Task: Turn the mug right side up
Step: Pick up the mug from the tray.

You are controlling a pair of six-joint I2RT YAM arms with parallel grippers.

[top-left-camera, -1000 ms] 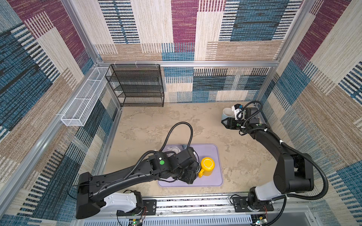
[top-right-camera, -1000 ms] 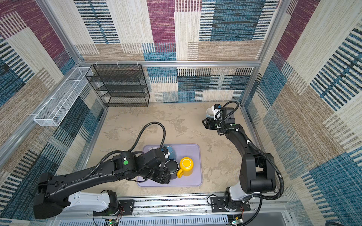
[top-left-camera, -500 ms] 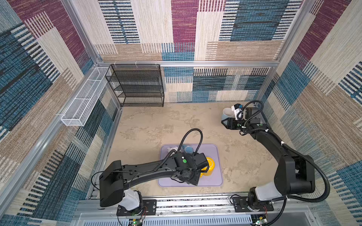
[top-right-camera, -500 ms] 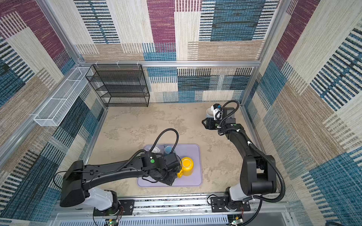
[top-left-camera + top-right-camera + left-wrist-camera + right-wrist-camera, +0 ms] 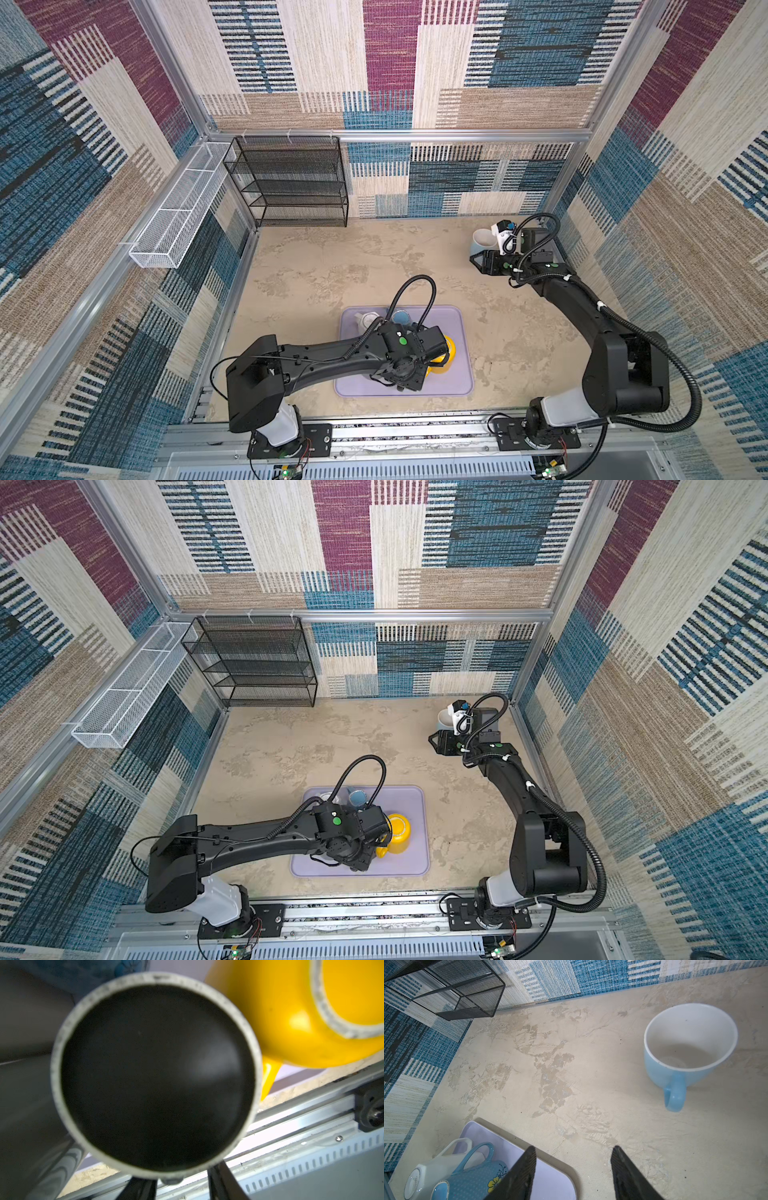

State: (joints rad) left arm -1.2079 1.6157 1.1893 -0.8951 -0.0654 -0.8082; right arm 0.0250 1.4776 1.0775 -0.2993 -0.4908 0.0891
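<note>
A dark mug point(image 5: 158, 1076) stands upside down on the lilac tray point(image 5: 461, 374); its pale foot ring fills the left wrist view. In both top views my left arm's wrist point(image 5: 407, 357) covers it. My left gripper point(image 5: 180, 1176) reaches past the mug's front side. Its two fingers stand apart on either side of a small grey nub on the mug, with light showing on both sides of the nub. A yellow mug point(image 5: 448, 353) point(image 5: 291, 1022) sits upside down right beside it. At the back right, my right gripper point(image 5: 573, 1153) point(image 5: 476, 259) hangs open over the bare table.
An upright light blue cup point(image 5: 689, 1043) point(image 5: 482, 241) stands by the right gripper. A blue dotted mug point(image 5: 471, 1180) and a white mug point(image 5: 436, 1165) lie at the tray's back edge. A black wire rack point(image 5: 291, 178) and a white basket point(image 5: 178, 208) line the back left.
My left arm has lowered over the dark mug, now hiding it in the top views. Its jaws have narrowed. The right arm has not moved.
</note>
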